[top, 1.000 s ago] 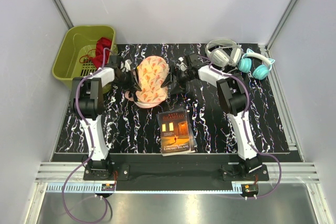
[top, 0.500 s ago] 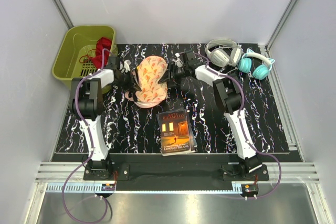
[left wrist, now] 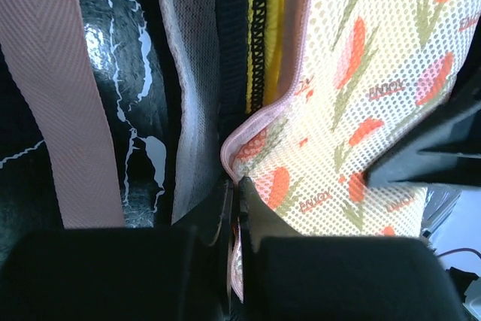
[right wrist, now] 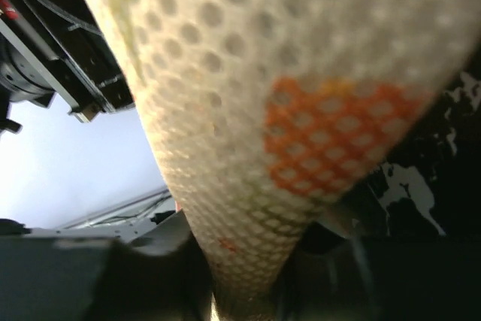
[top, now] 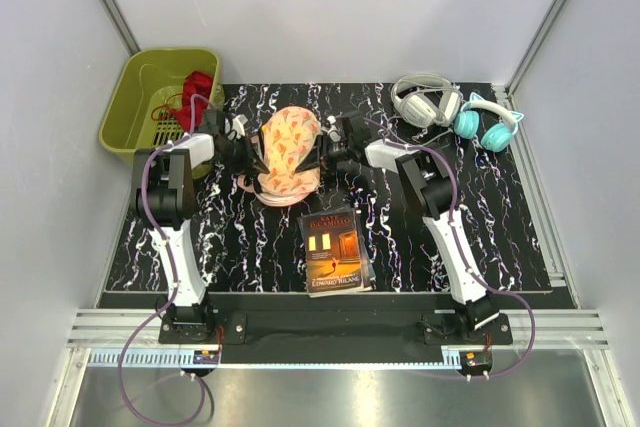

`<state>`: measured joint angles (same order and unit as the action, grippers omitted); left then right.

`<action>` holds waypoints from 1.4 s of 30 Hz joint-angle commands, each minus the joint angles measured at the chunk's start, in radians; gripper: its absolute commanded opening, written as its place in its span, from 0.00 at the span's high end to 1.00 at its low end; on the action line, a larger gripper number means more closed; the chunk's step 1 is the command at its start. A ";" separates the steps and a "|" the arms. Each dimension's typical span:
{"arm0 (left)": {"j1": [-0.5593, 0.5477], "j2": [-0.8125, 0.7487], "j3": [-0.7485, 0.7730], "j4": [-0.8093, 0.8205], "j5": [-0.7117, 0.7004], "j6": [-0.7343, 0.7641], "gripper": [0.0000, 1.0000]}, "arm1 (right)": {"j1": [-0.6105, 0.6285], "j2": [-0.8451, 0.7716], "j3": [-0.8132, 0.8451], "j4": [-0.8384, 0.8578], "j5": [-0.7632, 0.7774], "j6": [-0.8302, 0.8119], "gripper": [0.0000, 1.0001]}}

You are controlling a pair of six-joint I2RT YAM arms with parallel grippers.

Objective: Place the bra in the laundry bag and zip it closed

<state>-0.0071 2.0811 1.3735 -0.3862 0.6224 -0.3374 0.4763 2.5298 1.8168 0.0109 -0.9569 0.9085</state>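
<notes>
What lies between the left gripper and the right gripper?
The laundry bag fills the stretch from left gripper to right gripper, both at its edges; the top external view shows it.

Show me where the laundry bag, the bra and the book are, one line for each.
laundry bag [top: 288, 147]: top external view, on its printed dome.
bra [left wrist: 276, 20]: left wrist view, on the yellow strip inside the bag's opening.
book [top: 337, 250]: top external view, on its front cover.

One laundry bag [top: 288, 152], one bra [left wrist: 276, 13], one book [top: 335, 250], one basket [top: 150, 77], one red cloth [top: 197, 85]; two headphones: white pair [top: 425, 99], teal pair [top: 487, 123].
</notes>
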 commanded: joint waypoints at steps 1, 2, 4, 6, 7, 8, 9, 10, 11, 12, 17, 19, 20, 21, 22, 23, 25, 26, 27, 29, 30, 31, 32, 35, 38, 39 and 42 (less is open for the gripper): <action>0.006 -0.082 0.001 0.024 -0.070 0.009 0.69 | 0.019 -0.049 -0.023 0.190 0.016 0.156 0.74; 0.006 -0.129 -0.002 0.029 -0.091 0.005 0.64 | 0.021 -0.066 -0.030 0.176 0.055 0.173 0.79; 0.004 -0.211 -0.011 0.027 -0.182 -0.006 0.54 | 0.021 -0.084 -0.053 0.158 0.117 0.200 0.87; -0.011 -0.269 -0.017 0.024 -0.273 -0.015 0.50 | 0.019 -0.104 -0.065 0.120 0.156 0.216 0.94; -0.019 -0.333 -0.036 0.024 -0.309 -0.020 0.29 | 0.019 -0.112 -0.071 0.112 0.191 0.220 0.94; -0.042 -0.364 -0.045 0.023 -0.337 -0.023 0.07 | 0.021 -0.129 -0.076 0.107 0.208 0.228 0.94; -0.059 -0.395 -0.060 0.023 -0.407 -0.025 0.04 | 0.019 -0.140 -0.091 0.098 0.231 0.228 0.94; -0.077 -0.461 -0.095 0.036 -0.429 -0.026 0.04 | 0.018 -0.152 -0.103 0.093 0.283 0.225 0.94; -0.115 -0.492 -0.120 0.047 -0.441 -0.034 0.05 | 0.015 -0.179 -0.117 0.086 0.309 0.224 0.94; -0.135 -0.518 -0.140 0.055 -0.449 -0.044 0.06 | 0.010 -0.195 -0.152 0.078 0.341 0.222 0.94; -0.201 -0.570 -0.272 0.109 -0.344 -0.199 0.11 | 0.005 -0.285 -0.255 0.077 0.523 0.247 0.94; -0.232 -0.550 -0.280 0.110 -0.331 -0.213 0.12 | 0.002 -0.308 -0.296 0.077 0.587 0.280 0.94; -0.243 -0.546 -0.280 0.113 -0.339 -0.213 0.12 | 0.002 -0.324 -0.310 0.078 0.602 0.292 0.94; -0.251 -0.538 -0.280 0.119 -0.336 -0.209 0.13 | -0.002 -0.327 -0.321 0.077 0.612 0.305 0.94; -0.260 -0.512 -0.275 0.128 -0.334 -0.201 0.13 | -0.004 -0.327 -0.323 0.077 0.603 0.337 0.94; -0.260 -0.492 -0.268 0.132 -0.313 -0.189 0.14 | -0.004 -0.316 -0.317 0.069 0.589 0.348 0.93; -0.261 -0.420 -0.223 0.138 -0.270 -0.177 0.16 | -0.002 -0.318 -0.292 0.022 0.607 0.363 0.93; -0.263 -0.403 -0.209 0.136 -0.259 -0.183 0.17 | -0.002 -0.341 -0.300 -0.035 0.631 0.383 0.93; -0.263 -0.389 -0.197 0.136 -0.257 -0.193 0.16 | -0.002 -0.354 -0.336 -0.037 0.655 0.409 0.93; -0.271 -0.380 -0.200 0.151 -0.269 -0.221 0.09 | -0.002 -0.371 -0.344 -0.064 0.717 0.458 0.91; -0.277 -0.391 -0.206 0.161 -0.279 -0.222 0.08 | -0.004 -0.365 -0.337 -0.066 0.722 0.483 0.91; -0.292 -0.398 -0.214 0.170 -0.289 -0.224 0.07 | -0.004 -0.353 -0.324 -0.092 0.728 0.493 0.91; -0.295 -0.407 -0.238 0.176 -0.305 -0.223 0.07 | -0.004 -0.350 -0.300 -0.107 0.737 0.507 0.91; -0.303 -0.452 -0.334 0.286 -0.282 -0.212 0.22 | -0.004 -0.330 -0.262 -0.137 0.725 0.602 0.93; -0.309 -0.461 -0.375 0.368 -0.274 -0.151 0.42 | -0.002 -0.325 -0.206 -0.215 0.719 0.650 0.91; -0.309 -0.437 -0.369 0.365 -0.262 -0.134 0.44 | -0.004 -0.325 -0.194 -0.245 0.733 0.667 0.90; -0.317 -0.405 -0.353 0.383 -0.224 -0.111 0.50 | -0.002 -0.319 -0.174 -0.293 0.712 0.746 0.89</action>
<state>-0.3157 1.6604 1.0107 -0.1268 0.3416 -0.5095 0.4774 2.2230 1.5845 -0.1738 -0.2695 1.5196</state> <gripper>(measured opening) 0.524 0.113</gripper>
